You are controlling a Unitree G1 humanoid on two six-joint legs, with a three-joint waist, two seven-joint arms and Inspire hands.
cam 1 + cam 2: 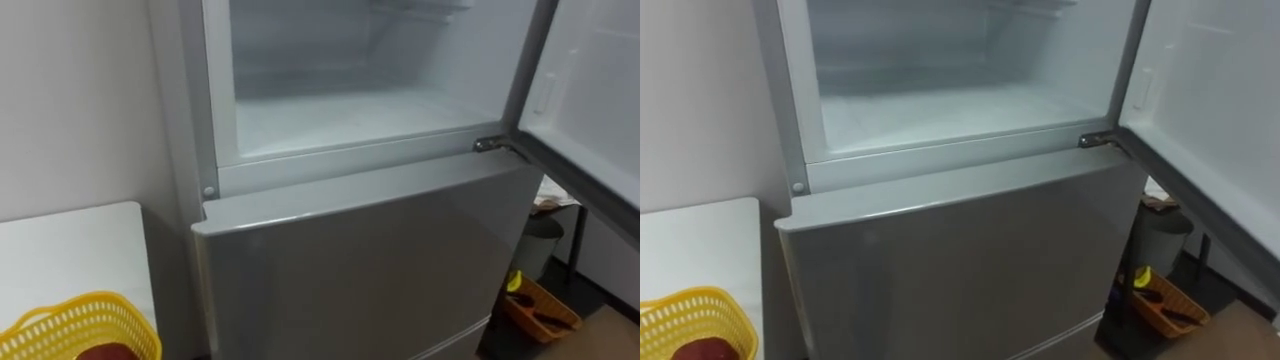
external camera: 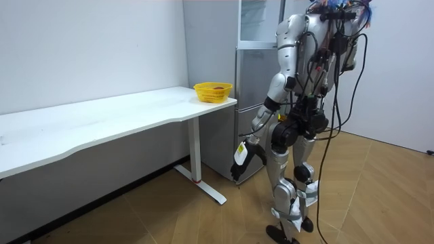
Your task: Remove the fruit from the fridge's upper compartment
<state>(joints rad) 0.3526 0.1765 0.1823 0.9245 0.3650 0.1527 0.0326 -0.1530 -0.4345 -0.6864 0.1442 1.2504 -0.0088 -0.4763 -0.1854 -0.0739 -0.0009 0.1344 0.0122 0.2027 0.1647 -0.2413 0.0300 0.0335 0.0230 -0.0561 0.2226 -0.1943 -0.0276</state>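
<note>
Across the top of the eye views, the upper fridge compartment [image 1: 350, 110] stands open, its door [image 1: 590, 80] swung out at upper right. Down at lower left, the yellow basket [image 1: 680, 318] sits on the white desk [image 1: 70, 250] with a dark red item [image 1: 702, 350] inside (too little of it shows to name). In the room view the robot faces the fridge, its left hand [image 2: 241, 159] hanging low; open or closed, I cannot tell.
</note>
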